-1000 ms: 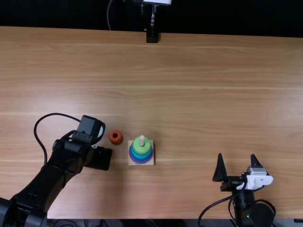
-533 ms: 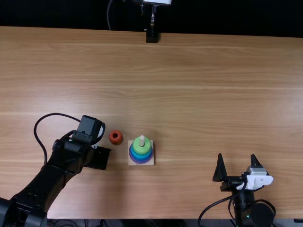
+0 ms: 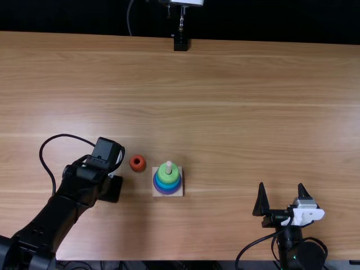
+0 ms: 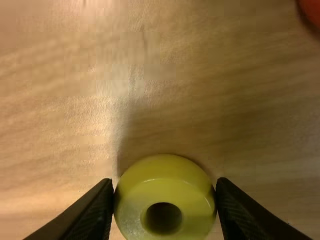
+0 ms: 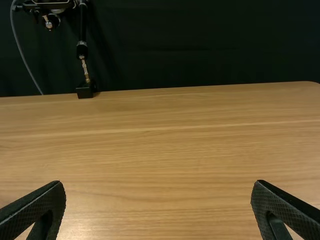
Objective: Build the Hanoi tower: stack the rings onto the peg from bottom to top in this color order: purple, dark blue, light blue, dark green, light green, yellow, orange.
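The yellow ring (image 4: pixel 165 191) seems level, orange ring (image 3: pixel 138 168) flat near stack (image 3: pixel 167 178).

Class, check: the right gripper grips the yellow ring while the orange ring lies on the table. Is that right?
No: the left gripper grips the yellow ring, as the left wrist view shows. The orange ring does lie on the table.

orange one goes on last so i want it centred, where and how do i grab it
I'd grip the orange ring by its outer wall, coming straight down, jaws at its far and near sides. It lies flat, hole up, and the wooden base sits close on its right, so that turn should avoid the base and leave the hole free for the peg.
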Controlling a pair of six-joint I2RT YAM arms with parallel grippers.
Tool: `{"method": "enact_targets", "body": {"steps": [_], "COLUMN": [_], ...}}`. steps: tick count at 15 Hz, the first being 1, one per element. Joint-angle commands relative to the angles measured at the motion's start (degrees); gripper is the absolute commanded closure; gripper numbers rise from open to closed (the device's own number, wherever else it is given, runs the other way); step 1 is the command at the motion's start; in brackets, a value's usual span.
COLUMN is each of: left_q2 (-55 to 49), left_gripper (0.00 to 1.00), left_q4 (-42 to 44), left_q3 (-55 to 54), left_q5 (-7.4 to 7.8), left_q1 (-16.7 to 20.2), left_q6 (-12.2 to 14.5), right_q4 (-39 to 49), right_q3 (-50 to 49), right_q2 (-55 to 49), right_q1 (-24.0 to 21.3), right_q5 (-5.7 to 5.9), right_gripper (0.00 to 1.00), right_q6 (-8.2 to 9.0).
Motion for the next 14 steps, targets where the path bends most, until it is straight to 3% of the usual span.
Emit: {"method": "enact_targets", "body": {"steps": [1,9,14], "left_q2": [0.53,3.16,7.21], "left_gripper": [1.0,1.0,1.0], "left_q4": [-2.06,-33.91,-39.29], "left_q3": [5.68,33.1,45.49], "left_q5": [-0.7,0.25,0.56], "left_q1": [-0.5,-4.8,-10.61], "left_q6": [0.01,-0.31,-1.37], "right_q4": [-0.28,-0.28,-0.28], "right_q3": [-0.58,-0.58,-0.58], "right_q2": [-0.69,-0.69,-0.69], "right_q1": [-0.23,-0.23,-0.23], "right_q5": [-0.4,-0.4,-0.4], "right_gripper": [0.0,0.0,0.0], "right_q6": [-0.22,-0.22,-0.22]}}
